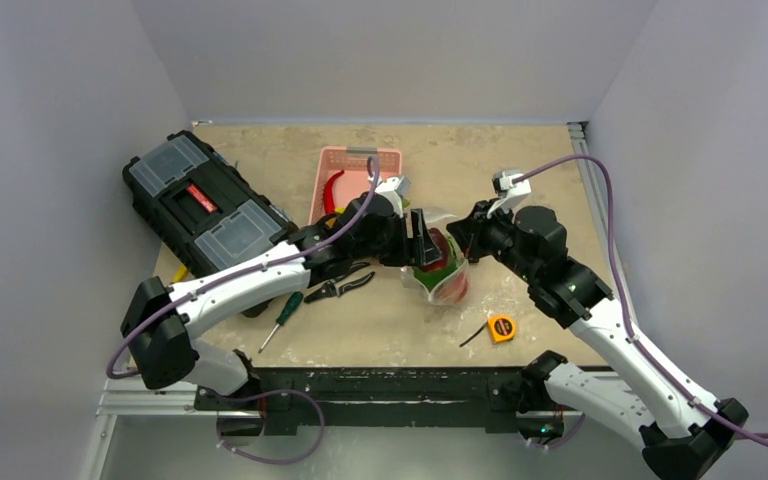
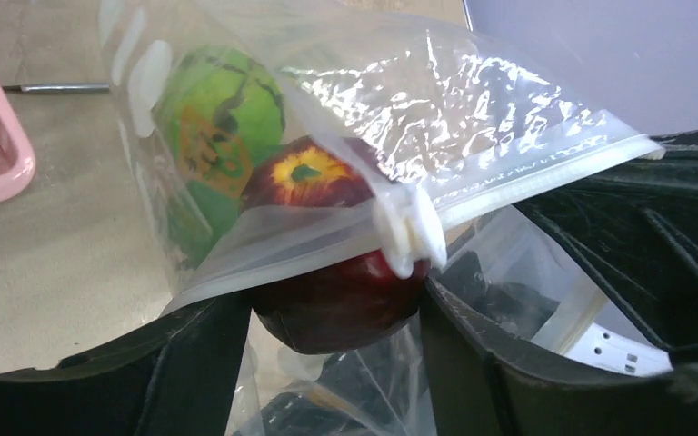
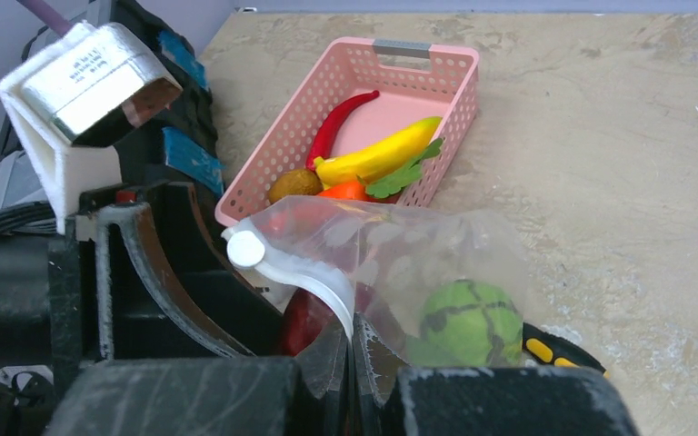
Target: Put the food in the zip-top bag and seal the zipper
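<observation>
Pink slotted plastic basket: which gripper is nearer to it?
Left. The left gripper is just off the pink basket's near right corner; the right gripper is farther right, across the clear dotted zip-top bag.

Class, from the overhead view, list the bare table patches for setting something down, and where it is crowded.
Free: the far right, between the pink basket and the right edge of the table; the near strip between the screwdriver and the tape measure. Crowded: the middle around the zip-top bag, and the left by the toolbox and pliers.
</observation>
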### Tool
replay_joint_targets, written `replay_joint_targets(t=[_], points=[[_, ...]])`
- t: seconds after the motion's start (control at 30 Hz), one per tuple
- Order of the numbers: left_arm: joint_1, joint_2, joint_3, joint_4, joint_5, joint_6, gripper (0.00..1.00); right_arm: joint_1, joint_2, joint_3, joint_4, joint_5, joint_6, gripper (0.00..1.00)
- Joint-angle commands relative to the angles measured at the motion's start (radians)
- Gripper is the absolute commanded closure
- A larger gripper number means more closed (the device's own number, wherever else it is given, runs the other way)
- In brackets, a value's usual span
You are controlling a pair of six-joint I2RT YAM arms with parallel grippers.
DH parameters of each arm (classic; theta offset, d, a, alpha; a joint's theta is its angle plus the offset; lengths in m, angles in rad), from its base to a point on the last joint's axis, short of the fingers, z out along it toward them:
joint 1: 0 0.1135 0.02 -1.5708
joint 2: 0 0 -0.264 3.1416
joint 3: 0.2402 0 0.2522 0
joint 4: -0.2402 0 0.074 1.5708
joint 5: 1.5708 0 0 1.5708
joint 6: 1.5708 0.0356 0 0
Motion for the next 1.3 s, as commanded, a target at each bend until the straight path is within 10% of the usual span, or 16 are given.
replay_joint_targets(t=[0.0,0.7,0.83,1.0,1.27], points=[[-0.002,-0.08,-0.004,0.064,-0.083,0.037,0.24,0.004,-0.022,0.018,0.029,-0.002,0.001,1.0],[-0.002,-0.132,-0.104,0.056,0.228,0.11,0.2,0.003,-0.02,0.024,0.019,0.02,-0.012,1.0],[-0.003,-0.074,-0.097,0.082,0.277,0.096,0.37,0.004,-0.03,0.036,0.003,0.036,-0.015,1.0],[-0.003,-0.089,-0.06,0.138,0.343,0.111,0.96,0.003,-0.055,0.062,-0.045,0.109,-0.043,1.0],[-0.057,-0.129,-0.02,0.375,0.521,0.017,1.0,0.003,-0.096,0.182,-0.173,0.217,-0.104,1.0]])
